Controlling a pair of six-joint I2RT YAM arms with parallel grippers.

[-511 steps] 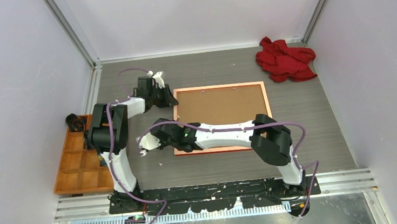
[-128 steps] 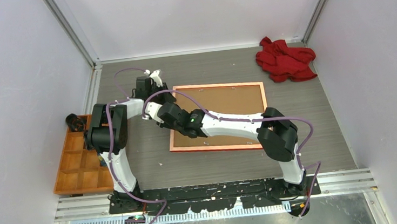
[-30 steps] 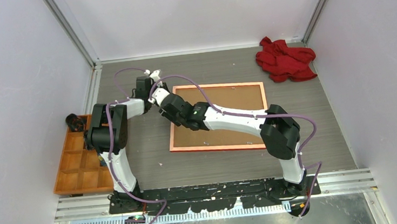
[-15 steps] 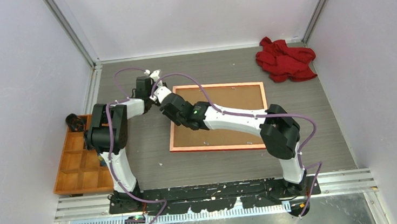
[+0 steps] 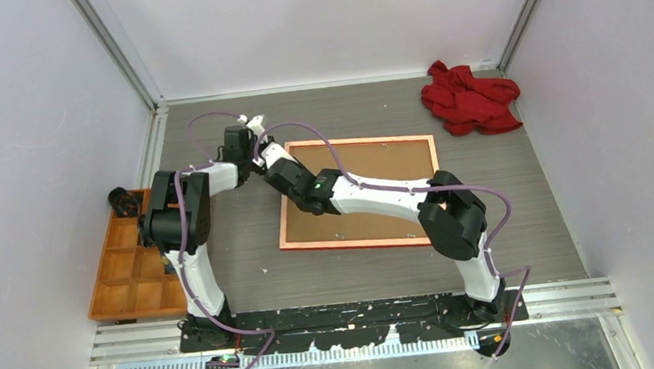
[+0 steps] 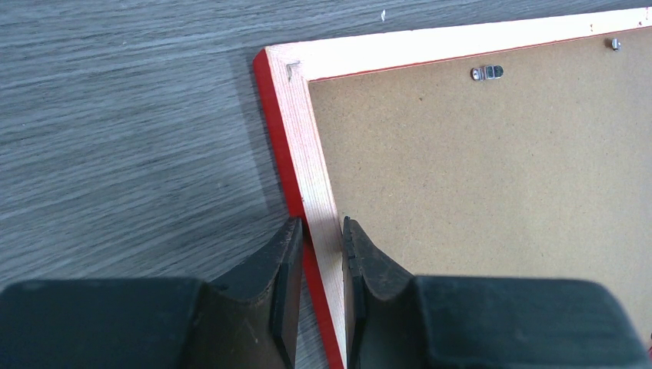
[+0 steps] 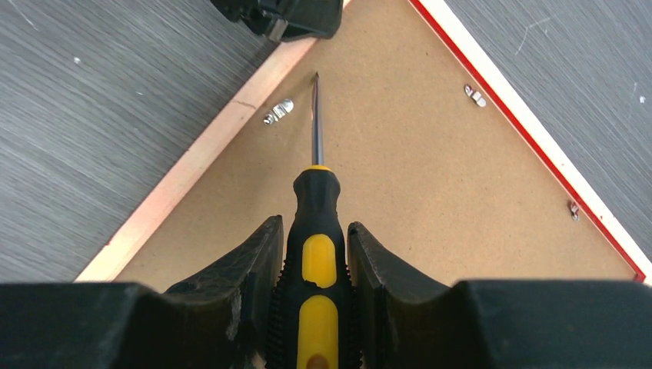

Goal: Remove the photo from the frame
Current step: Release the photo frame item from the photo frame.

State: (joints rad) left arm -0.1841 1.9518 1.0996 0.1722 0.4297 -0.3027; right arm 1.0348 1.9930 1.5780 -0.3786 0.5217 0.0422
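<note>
Tray (image 5: 119,296), 9 o'clock on table (image 5: 539,193): orange-brown wood, square compartments. A dark item (image 5: 124,202) sits at its far end; what it is cannot be told. The compartments in view look bare but for a small blue-and-yellow item on the right side.

Frame (image 6: 311,146): centre of table, lying face down. Thin rectangle, red outer edge, pale wood-grain back rim. Brown fibrous board (image 5: 397,159) fills the opening, held by small metal tabs (image 7: 278,111) along the rim. Photo: hidden under the board, not seen.

L gripper (image 6: 319,227): clenched on the frame's 9 o'clock rim, near the 10 o'clock corner.

R gripper (image 7: 314,231): grasping a screwdriver (image 7: 315,192) with a ribbed black/yellow handle and slim steel shaft, tip over the board just beside a tab.

Cloth (image 5: 469,96): red, crumpled, at 1 o'clock.
</note>
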